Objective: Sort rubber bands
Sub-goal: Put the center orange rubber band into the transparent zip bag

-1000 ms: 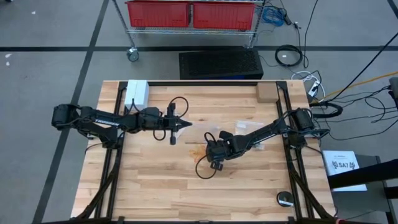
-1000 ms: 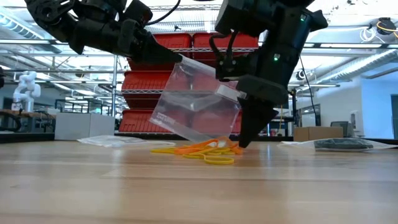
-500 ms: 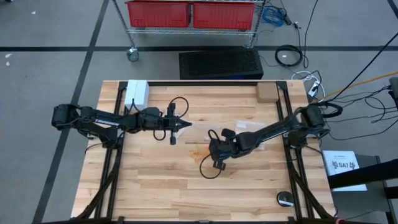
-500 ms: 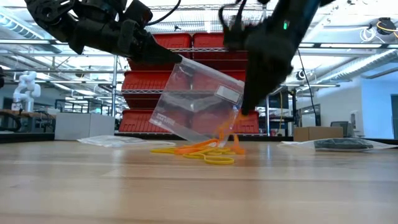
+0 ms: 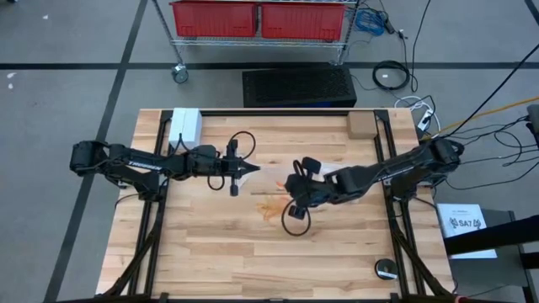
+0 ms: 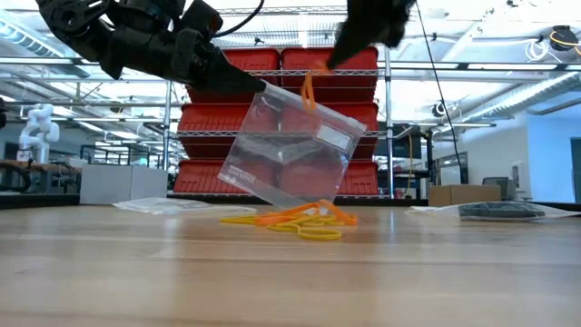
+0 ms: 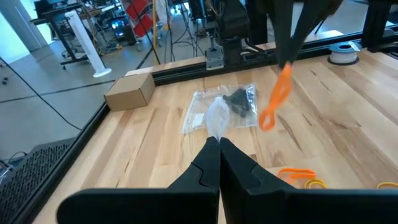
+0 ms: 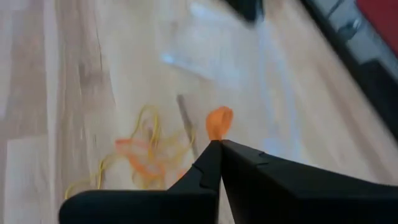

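Observation:
A pile of orange and yellowish rubber bands (image 6: 295,218) (image 5: 271,206) lies on the table's middle. My left gripper (image 6: 238,80) (image 5: 253,168) is shut on a clear plastic bag (image 6: 290,150), which hangs tilted just over the pile. My right gripper (image 8: 217,143) (image 5: 290,188) is shut on one orange rubber band (image 8: 219,121) (image 6: 309,91). It stands high above the pile, and the band dangles beside the bag's top edge. In the left wrist view the band (image 7: 277,99) hangs below the right gripper (image 7: 291,56). My left gripper pinches the bag's upper corner (image 6: 259,88) between its two fingers, coming nearly level from the table's left. The bag hangs tilted below the fingers. Whether its lower edge (image 6: 277,198) touches the table, I cannot tell. My right gripper pinches the orange band's upper end (image 8: 216,135) between its fingertips, slanting down from the table's right. The band hangs slack below the fingers as a narrow loop (image 7: 268,118), clear of the table and the pile.
A second clear bag with black bands (image 7: 239,102) (image 5: 333,172) lies flat on the table toward the right. A cardboard box (image 5: 360,124) and a white box (image 5: 185,126) stand at the far edge. A round black object (image 5: 386,269) sits near the front right corner.
My right gripper has shut on an orange band at the pile and risen steeply, tipping less downward and drifting slightly toward the far edge. The band has lifted clear of the pile and now hangs level with the bag's top. The rest of the pile stays put.

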Available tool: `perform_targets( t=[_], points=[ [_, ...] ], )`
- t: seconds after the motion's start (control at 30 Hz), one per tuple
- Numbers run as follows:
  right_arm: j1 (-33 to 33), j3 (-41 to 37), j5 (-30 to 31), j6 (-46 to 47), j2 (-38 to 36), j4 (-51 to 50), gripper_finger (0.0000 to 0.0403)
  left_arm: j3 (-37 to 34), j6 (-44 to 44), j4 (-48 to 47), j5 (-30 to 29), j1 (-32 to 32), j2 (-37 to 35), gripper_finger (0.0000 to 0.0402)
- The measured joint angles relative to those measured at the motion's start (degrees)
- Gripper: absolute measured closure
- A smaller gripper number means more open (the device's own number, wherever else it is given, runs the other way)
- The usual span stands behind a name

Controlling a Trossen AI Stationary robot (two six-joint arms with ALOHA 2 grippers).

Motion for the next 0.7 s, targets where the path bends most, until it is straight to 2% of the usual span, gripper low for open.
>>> perform_targets(
  t=[0.27, 0.7],
  points=[
    [-2.2, 6.0, 2.4, -5.8, 0.3, -2.3, 0.0403, 0.0, 0.0, 0.0, 0.0, 0.0, 0.0, 0.0402],
    [-4.7, 6.1, 1.1, -5.7, 0.4, -6.2, 0.0403, 0.0, 0.0, -0.1, 0.0, 0.0, 0.0, 0.0402]
  ],
)
